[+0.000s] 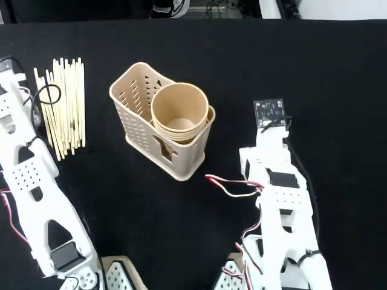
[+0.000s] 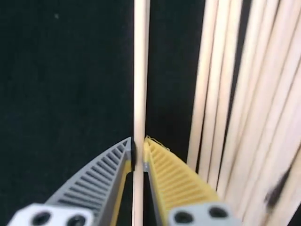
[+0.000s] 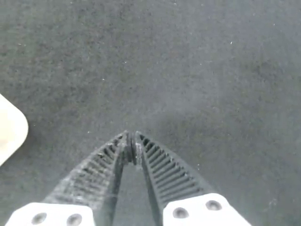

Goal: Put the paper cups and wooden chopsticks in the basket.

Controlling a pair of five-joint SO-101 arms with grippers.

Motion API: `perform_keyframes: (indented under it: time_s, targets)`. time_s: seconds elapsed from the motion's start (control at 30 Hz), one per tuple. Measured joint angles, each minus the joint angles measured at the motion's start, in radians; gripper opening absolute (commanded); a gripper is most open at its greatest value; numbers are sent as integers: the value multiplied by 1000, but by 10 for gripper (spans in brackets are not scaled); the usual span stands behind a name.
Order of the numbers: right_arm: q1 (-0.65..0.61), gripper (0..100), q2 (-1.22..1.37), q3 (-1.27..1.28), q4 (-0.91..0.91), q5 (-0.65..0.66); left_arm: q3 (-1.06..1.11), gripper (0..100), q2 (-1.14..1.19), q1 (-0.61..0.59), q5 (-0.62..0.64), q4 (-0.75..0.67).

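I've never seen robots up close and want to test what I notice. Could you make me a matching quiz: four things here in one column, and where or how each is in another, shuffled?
1. cups
2. chopstick pile
3. left gripper
4. right gripper

A. shut, holding nothing
B. stacked in the basket
C. lying on the table
D. shut on one chopstick

Pairs: 1-B, 2-C, 3-D, 4-A.
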Motion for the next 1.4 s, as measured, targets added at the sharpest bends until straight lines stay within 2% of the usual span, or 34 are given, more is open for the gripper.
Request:
perform_keyframes:
  time_s: [0.4, 0.8, 1.1, 1.4]
  targets:
    - [0, 14, 0, 0, 0, 0, -75, 29, -28, -49, 3, 28]
    - [0, 14, 0, 0, 0, 0, 92, 29, -419, -41, 5, 29]
    - [0, 14, 0, 0, -25, 0, 97, 29, -700, 94, 58, 34]
    - [0, 14, 0, 0, -26, 0, 98, 29, -852, 241, 130, 34]
